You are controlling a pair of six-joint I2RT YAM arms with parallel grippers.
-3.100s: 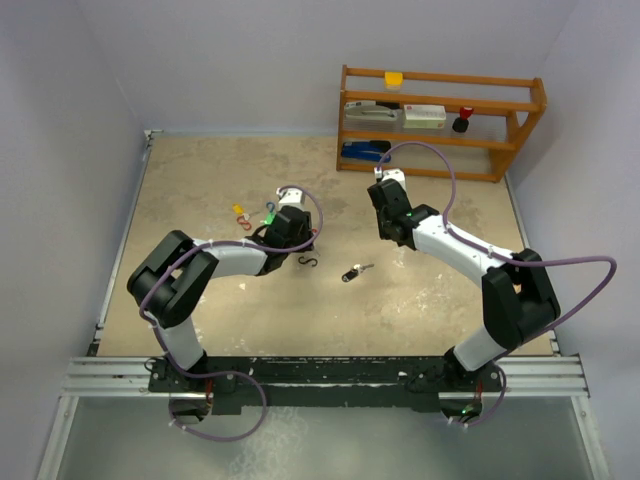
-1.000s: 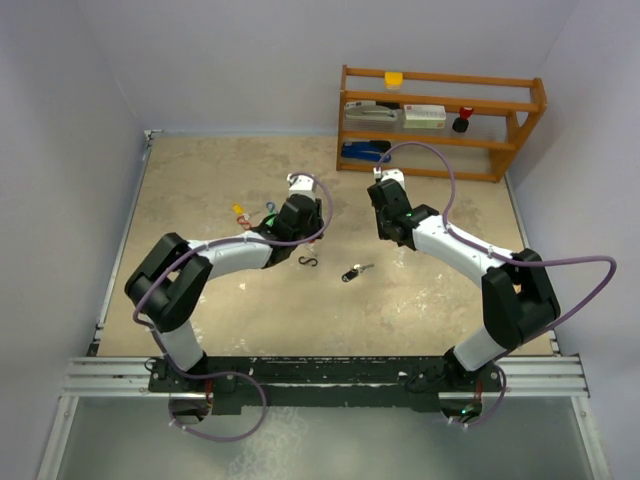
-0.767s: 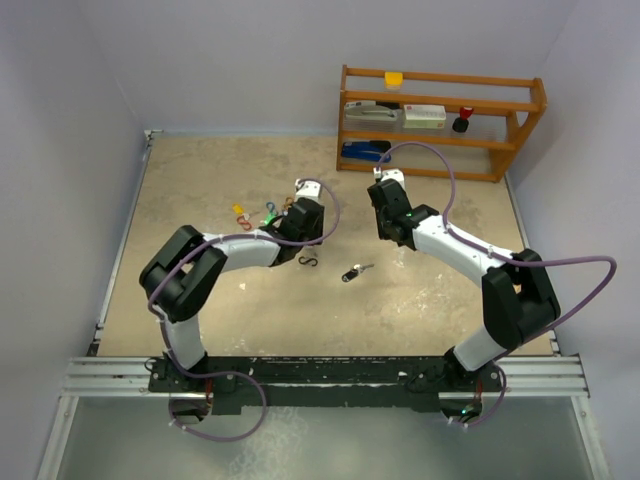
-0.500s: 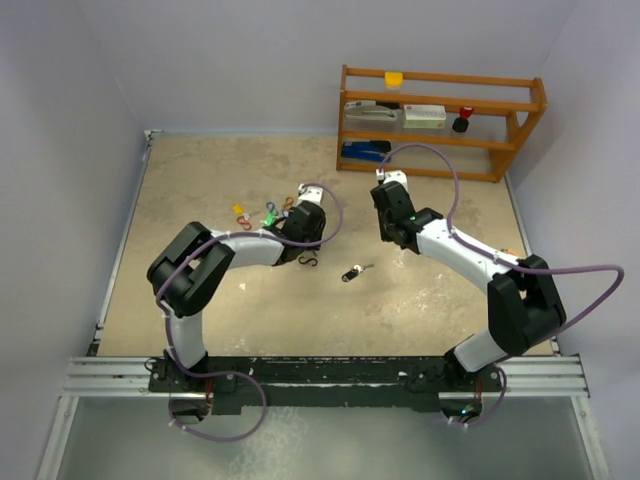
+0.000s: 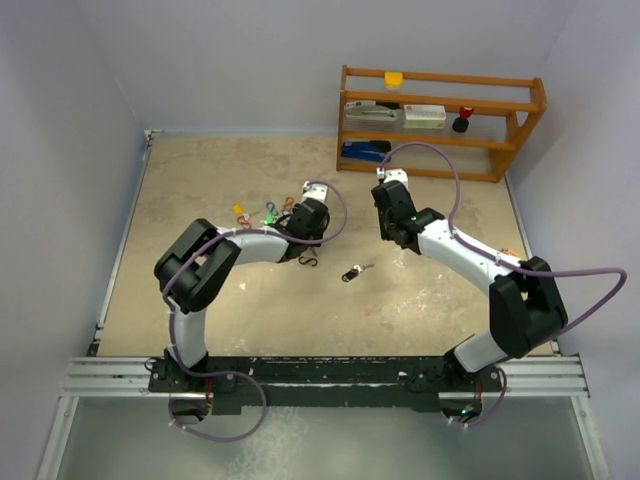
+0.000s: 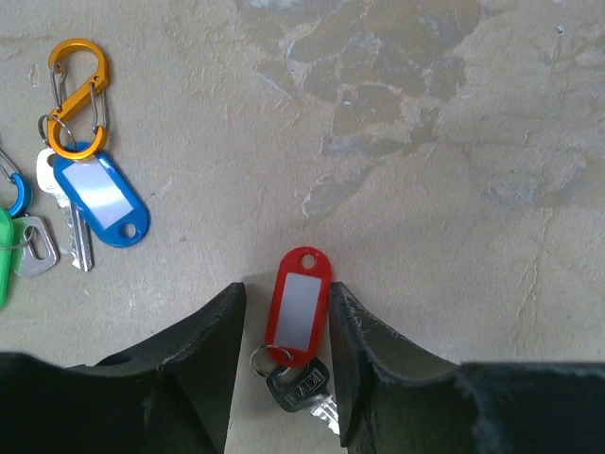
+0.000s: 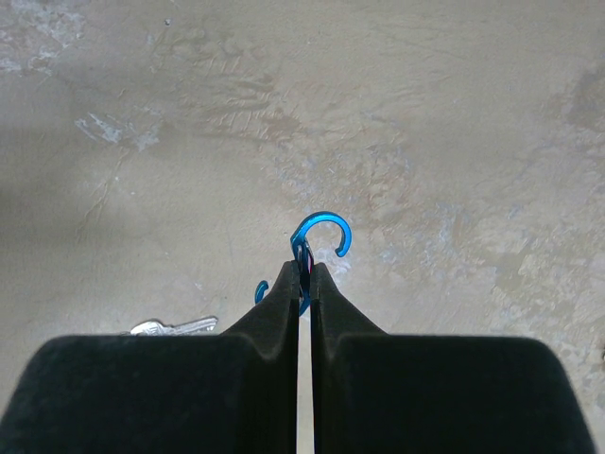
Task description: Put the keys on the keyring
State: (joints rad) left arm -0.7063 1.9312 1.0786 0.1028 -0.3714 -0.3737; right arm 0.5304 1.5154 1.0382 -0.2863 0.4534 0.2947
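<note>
Wooden shelf [image 5: 440,100] at the back of the surface [image 5: 200,180], with boxes and small items on its tiers.
The left fingers [image 6: 213,350] are spread either side of the red-tagged key [image 6: 297,317], which lies flat near the blue-tagged key [image 6: 95,199]; the right fingers [image 7: 279,312] pinch a blue clip [image 7: 321,232].

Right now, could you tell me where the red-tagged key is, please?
In the left wrist view, the red-tagged key lies on the table between the open fingers of the left gripper, right of the blue-tagged key and orange clip.
</note>
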